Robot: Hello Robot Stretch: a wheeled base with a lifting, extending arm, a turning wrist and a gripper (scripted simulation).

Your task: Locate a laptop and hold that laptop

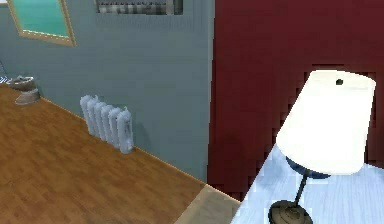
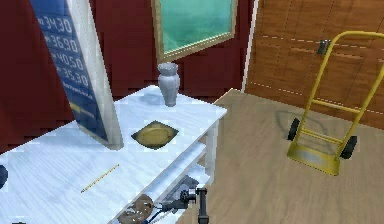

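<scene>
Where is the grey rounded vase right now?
In the arm side view, left of the middle, the grey rounded vase stands near the far edge of the white table, beyond the shallow brown-yellow bowl and below the wood-framed green panel.

A room in a house, wood floor (image 1: pixel 60 165), white radiator (image 1: pixel 107 122), table lamp (image 1: pixel 325 120), grey vase (image 2: pixel 168 84) on a white desk (image 2: pixel 50 165), wooden door (image 2: pixel 300 50).

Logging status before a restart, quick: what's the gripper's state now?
Gripper: at the arm side view's bottom edge, near the white shelved table; cannot tell whether it holds anything.
</scene>
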